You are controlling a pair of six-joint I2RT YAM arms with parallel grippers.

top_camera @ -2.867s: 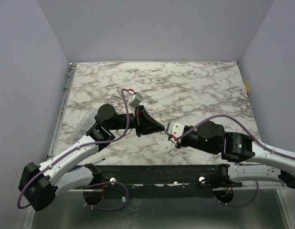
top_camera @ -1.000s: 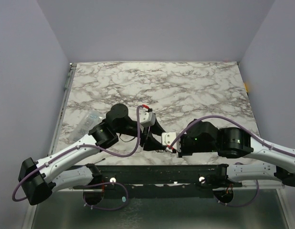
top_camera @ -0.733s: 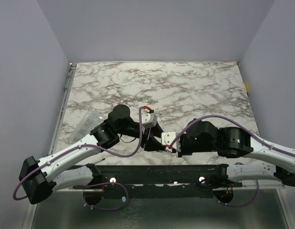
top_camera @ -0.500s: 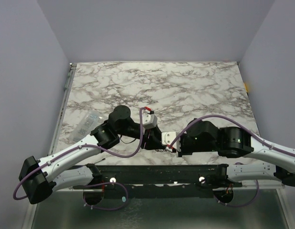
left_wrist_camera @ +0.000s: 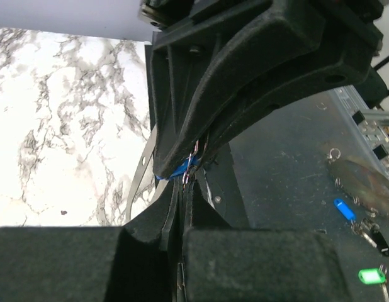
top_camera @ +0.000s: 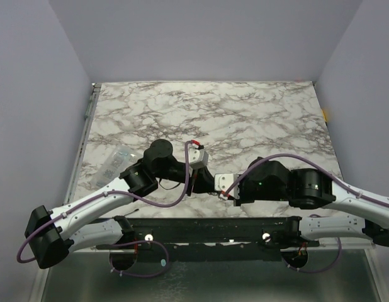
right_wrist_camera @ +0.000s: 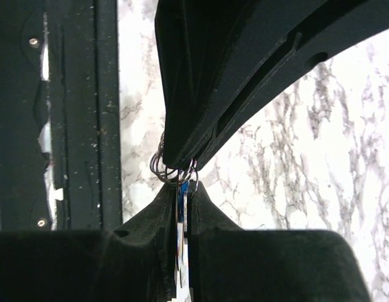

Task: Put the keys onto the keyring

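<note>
Top cam: left claw (top_camera: 205,180) has swung in from 10 o'clock and now meets right claw (top_camera: 219,188) tip to tip, low centre of the marble surface (top_camera: 257,113). A sec ago its jaws stood apart; now they're pinched flat. Prob means the threading step is on, w/ both claws on the same small bundle. Keys + ring are hidden under the fingers here. Clear packet (top_camera: 112,165) lies well apart at 9 o'clock.

Left wrist cam: left claw (left_wrist_camera: 180,204) is fully narrow, no real gap. Can't tell what it nips, maybe wire. Right claw (left_wrist_camera: 182,165) comes in from 12 o'clock. Blue-headed key (left_wrist_camera: 177,169) sits right at the meeting pt, long axis approx 8–2 o'clock. A flat, pale metal piece shows just beside at 9 o'clock, long axis approx 12–7.

Right wrist cam: right claw (right_wrist_camera: 182,196) is nearly closed, holding the blue-headed key edge-on btwn its fingers, axis 12–6, pointing up at the left claw (right_wrist_camera: 182,162). Small wire loops (right_wrist_camera: 162,168) bunch at the tips, 10 o'clock side.
</note>
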